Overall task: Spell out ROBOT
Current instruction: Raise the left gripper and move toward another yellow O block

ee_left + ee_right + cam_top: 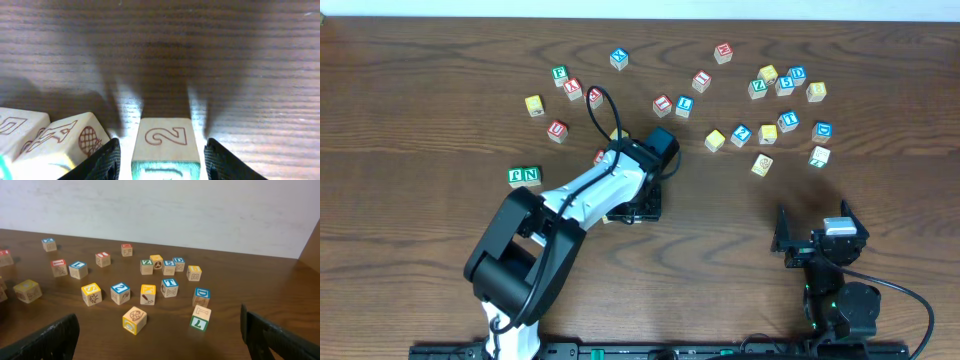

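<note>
Straddling green-topped cube (165, 137), probably B, with left gripper (164, 161); jaws spread, no contact; right gripper (165, 340) idle, jaws wide. Next, if placed: lift straight off cube without nudging.

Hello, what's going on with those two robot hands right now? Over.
Left hand open, straddling a green-topped cube marked 2. Right hand open, empty. Another cube sits close beside one left finger.
</note>
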